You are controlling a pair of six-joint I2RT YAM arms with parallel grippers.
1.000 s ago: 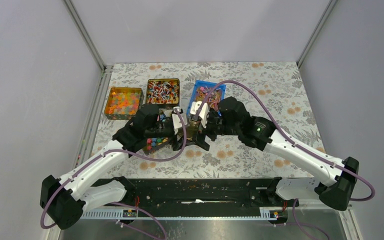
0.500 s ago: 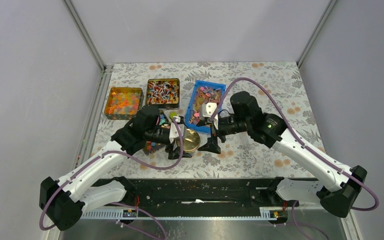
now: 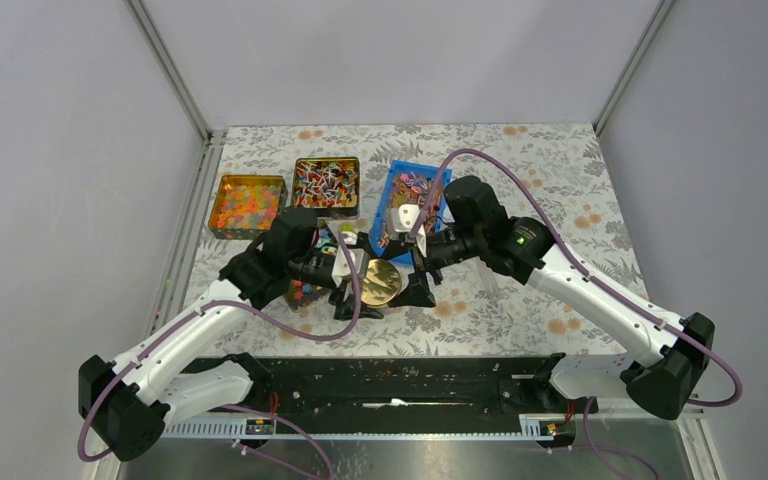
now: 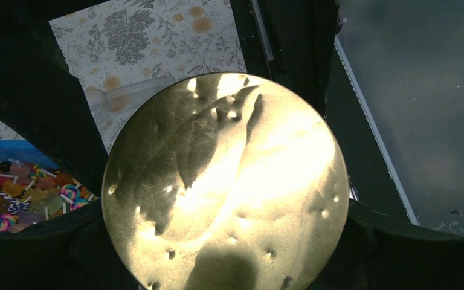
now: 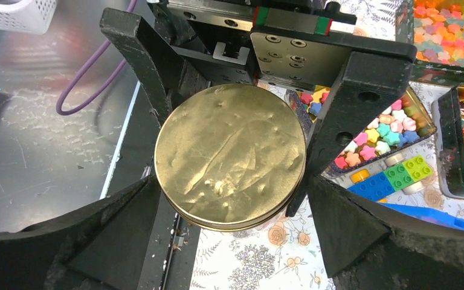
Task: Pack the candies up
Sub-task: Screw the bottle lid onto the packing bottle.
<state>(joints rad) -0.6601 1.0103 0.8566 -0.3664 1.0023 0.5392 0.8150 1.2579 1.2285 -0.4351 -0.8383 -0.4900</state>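
The candies [image 3: 418, 186] were tiny sweets, mixed pink, purple and orange, heaped loosely inside the blue bin [image 3: 430, 168] at the table's far side.

Both arms were angled inward, wrists facing; the left gripper [image 3: 362, 280] clasped a gold tin [image 3: 381, 283], the right gripper [image 3: 412, 275] flanking it.

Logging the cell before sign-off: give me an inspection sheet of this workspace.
Surface: floral tablecloth, flat.
Job's things: candies in blue tray; round gold tin held up between the arms.
Clutter: tin of mostly orange stars, tin of stick sweets, flower blocks, toy bricks.
Grippers: left gripper shut on the tin, right gripper still closing around it.
Cables: purple cables loop over the arms, one above the blue tray.
Surroundings: grey walls, metal frame posts.
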